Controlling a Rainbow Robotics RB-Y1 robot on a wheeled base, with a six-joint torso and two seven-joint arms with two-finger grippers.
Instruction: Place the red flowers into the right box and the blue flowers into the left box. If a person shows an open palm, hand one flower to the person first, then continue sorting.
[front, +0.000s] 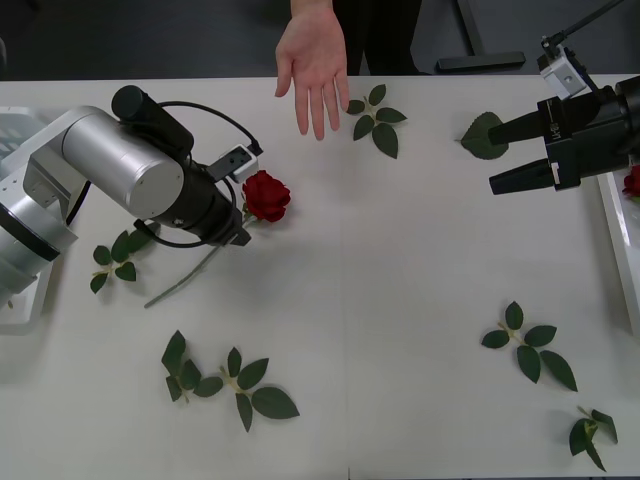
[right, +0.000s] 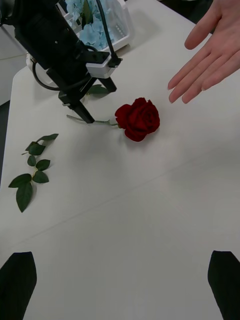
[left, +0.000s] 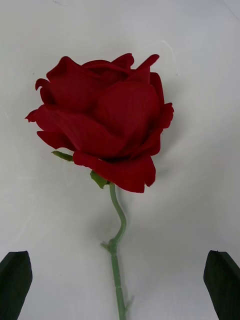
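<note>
The left hand (front: 240, 236) is low over the bench (front: 400, 300), its fingers spread on both sides of the stem of a red rose (front: 266, 195) lying there — not pinching it. The right hand (front: 505, 155) hovers near the right box (front: 618, 240), also spread. A person's open palm (front: 313, 68) reaches over the far edge — just beyond the rose.

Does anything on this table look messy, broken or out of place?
Nothing looks broken. Loose green leaf sprigs lie scattered across the white table, and one deep-red artificial rose lies flat between the open left gripper's fingers, near a person's open palm.
</note>
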